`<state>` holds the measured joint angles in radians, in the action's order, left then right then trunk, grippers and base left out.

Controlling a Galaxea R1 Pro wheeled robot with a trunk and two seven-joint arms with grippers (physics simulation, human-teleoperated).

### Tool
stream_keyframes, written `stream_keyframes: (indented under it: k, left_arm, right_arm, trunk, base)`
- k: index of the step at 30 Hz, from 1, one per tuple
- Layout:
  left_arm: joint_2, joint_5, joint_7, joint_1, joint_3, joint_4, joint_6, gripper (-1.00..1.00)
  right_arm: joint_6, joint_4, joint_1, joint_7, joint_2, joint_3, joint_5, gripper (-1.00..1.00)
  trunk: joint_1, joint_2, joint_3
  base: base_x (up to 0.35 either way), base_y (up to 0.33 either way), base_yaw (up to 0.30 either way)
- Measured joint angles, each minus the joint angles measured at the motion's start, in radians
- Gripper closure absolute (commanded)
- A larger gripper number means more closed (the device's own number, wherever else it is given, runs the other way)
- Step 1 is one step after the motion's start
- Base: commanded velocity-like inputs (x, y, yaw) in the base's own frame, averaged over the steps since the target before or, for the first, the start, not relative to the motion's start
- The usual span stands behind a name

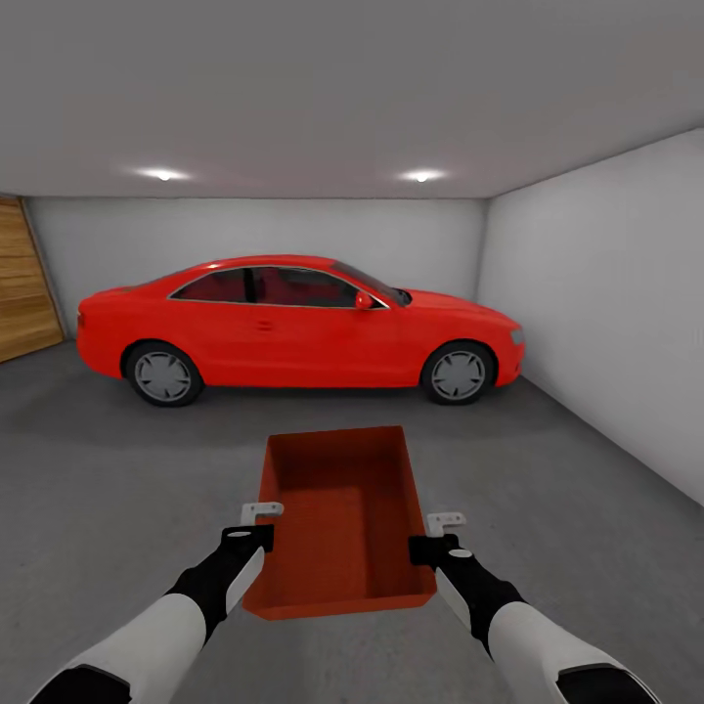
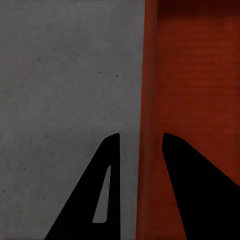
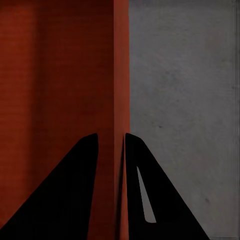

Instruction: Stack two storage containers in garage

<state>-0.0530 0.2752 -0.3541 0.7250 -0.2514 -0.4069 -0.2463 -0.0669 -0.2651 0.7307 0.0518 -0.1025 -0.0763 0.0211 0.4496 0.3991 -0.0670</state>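
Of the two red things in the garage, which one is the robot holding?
The open-top storage container, with the left gripper and right gripper each straddling a side wall. The red car stands apart, parked by the far wall.

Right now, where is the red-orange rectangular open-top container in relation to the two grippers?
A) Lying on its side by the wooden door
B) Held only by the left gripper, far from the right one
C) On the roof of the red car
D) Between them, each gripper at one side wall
D: the red-orange rectangular open-top container sits between the left gripper and right gripper, each with fingers astride a side wall, above the grey concrete floor.
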Motion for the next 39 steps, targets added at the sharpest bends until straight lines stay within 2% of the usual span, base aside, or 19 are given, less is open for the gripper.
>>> stream_keyframes:
  k: [39]
  left_arm:
    - [0.000,0.000,0.000,0.000,0.000,0.000,0.000,1.00]
  right_arm:
    - [0.000,0.000,0.000,0.000,0.000,0.000,0.000,1.00]
  trunk:
    - [0.000,0.000,0.000]
  base:
    - [0.000,0.000,-0.245]
